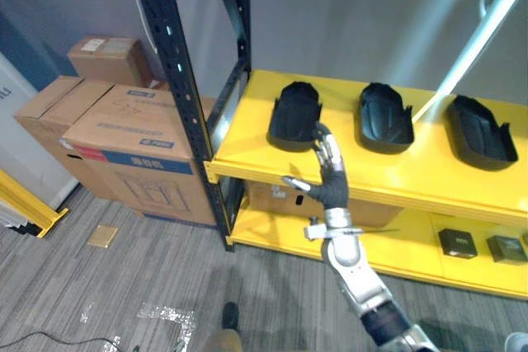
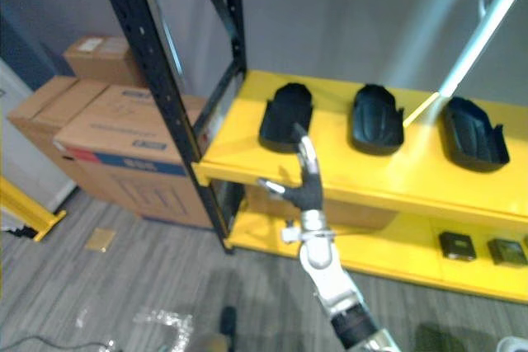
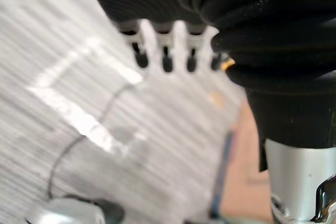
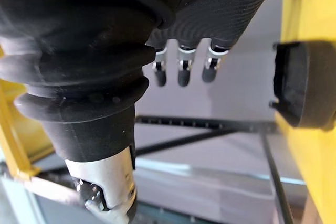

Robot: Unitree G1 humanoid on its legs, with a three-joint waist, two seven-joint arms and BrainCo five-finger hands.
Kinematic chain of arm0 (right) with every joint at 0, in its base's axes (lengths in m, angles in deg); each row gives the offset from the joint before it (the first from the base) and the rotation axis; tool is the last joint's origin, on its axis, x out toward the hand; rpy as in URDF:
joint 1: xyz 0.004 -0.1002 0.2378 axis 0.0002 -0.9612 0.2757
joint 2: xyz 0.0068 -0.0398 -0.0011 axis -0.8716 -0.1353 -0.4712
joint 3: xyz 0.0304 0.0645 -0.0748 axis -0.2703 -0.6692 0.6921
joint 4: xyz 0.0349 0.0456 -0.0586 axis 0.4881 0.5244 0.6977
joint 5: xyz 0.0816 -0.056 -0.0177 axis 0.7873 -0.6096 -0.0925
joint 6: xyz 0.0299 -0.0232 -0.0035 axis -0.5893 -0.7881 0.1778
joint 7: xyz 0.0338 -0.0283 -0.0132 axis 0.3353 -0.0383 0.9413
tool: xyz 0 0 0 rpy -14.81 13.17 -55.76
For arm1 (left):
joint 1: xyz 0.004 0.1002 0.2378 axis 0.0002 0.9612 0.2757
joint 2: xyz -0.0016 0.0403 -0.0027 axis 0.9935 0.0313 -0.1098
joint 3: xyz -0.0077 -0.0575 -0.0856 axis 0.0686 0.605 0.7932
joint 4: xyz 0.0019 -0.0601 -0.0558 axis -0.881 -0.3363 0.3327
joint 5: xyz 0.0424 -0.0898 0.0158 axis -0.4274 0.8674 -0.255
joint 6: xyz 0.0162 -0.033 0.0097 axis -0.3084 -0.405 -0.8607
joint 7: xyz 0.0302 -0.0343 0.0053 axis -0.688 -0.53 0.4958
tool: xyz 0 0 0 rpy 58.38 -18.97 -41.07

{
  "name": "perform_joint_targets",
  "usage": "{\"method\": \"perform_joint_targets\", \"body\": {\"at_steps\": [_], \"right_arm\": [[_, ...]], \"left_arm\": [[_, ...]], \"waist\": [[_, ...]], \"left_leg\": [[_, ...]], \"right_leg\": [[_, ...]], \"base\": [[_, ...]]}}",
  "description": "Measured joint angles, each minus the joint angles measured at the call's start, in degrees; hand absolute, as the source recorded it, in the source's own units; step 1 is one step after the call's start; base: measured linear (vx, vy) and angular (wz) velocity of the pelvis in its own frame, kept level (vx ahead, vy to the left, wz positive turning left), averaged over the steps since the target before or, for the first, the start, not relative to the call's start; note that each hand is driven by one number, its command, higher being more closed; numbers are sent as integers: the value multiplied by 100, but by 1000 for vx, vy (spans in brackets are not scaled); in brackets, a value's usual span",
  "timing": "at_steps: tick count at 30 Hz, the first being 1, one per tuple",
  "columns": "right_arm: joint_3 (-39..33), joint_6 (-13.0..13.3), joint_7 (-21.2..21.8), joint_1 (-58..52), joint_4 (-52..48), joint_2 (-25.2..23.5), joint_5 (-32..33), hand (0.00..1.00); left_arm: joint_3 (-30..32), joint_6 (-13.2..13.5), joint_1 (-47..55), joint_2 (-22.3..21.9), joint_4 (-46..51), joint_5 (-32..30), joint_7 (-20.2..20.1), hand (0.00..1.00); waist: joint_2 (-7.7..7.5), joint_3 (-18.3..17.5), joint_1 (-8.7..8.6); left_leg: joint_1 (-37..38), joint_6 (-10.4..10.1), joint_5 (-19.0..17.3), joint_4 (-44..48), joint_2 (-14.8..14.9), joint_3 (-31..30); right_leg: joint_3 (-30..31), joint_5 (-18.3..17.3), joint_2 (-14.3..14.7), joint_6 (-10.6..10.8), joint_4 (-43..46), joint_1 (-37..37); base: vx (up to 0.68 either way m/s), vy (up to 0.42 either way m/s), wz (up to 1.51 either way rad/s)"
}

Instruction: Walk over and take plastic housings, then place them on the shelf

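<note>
left hand [image 3: 165, 45]: low over the floor [image 3: 47, 30], fingers straight, holding nothing. right hand [image 1: 330, 172]: raised at the front edge of the yellow shelf [image 1: 247, 154], fingers extended, thumb spread, empty. three plastic housings [image 1: 385, 117] sit in a row on that shelf. the left housing [image 1: 294, 113] lies just past the fingertips, probably not touching. step in hand: placement, apparently complete. next move: close the right hand into a fist and bring it against the left housing.

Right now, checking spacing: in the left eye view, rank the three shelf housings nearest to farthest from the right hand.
From the right hand:
1. Left housing, just behind it.
2. Middle housing, further right.
3. Right housing, far right.
</note>
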Motion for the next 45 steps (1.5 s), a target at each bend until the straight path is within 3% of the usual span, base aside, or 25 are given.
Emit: {"method": "perform_joint_targets", "body": {"at_steps": [4,10,21,25,34,38,41,43,45], "right_arm": [[-65,-253,157,603,635,-99,95,100],[-239,-468,145,1449,1522,-334,85,100],[-997,-643,0,2211,2548,-297,117,100],[-1146,-739,-110,2248,2594,-279,279,100],[-1160,-761,-46,2376,2563,-223,376,100],[-1133,-972,17,2415,2533,-117,353,100],[-1136,-974,-43,2645,2534,7,348,100],[-1223,-938,-106,3094,2538,106,342,100],[-1258,-905,-105,3283,2542,197,332,100]], "left_arm": [[217,178,-319,177,-159,165,-136,0],[249,245,-642,175,-164,156,-247,0],[3,286,-820,148,-163,154,-375,0],[2,274,-835,154,-173,162,-376,0],[-206,273,-938,166,-167,199,-390,0],[-413,280,-1081,164,-140,216,-405,0],[-442,290,-1230,164,-41,298,-435,0],[-448,269,-1371,194,93,466,-648,0],[-608,135,-1436,206,60,732,-973,0]], "waist": [[-34,203,136],[-160,467,267],[-64,831,305],[-72,959,389],[-102,1132,397],[1,1240,381],[87,1440,356],[128,1793,277],[146,1824,276]], "left_leg": [[-47,7,-5,1,-27,-5],[-97,30,16,4,-116,-54],[-32,-4,6,2,-96,-159],[-34,1,-8,3,-151,-188],[-43,60,11,32,-201,-136],[-65,48,19,32,-102,-85],[-196,1,49,33,-52,-128],[-317,-3,70,35,-3,-158],[-472,-5,146,36,-11,-160]], "right_leg": [[-8,-8,-16,14,-7,-35],[-109,63,-66,65,-37,-6],[-201,34,-38,54,-27,112],[-286,4,-123,97,-28,144],[-200,24,-193,134,32,79],[-82,-33,-157,48,243,-102],[-83,-104,-125,-6,450,-309],[-86,-257,-158,-44,800,-578],[-84,-322,-206,-14,1015,-822]], "base": [[-1,2,2],[38,-7,6],[0,-23,4],[-20,-7,9],[1,-9,-4],[-54,-28,-12],[-106,-15,2],[-149,-14,9],[-61,-13,8]]}}
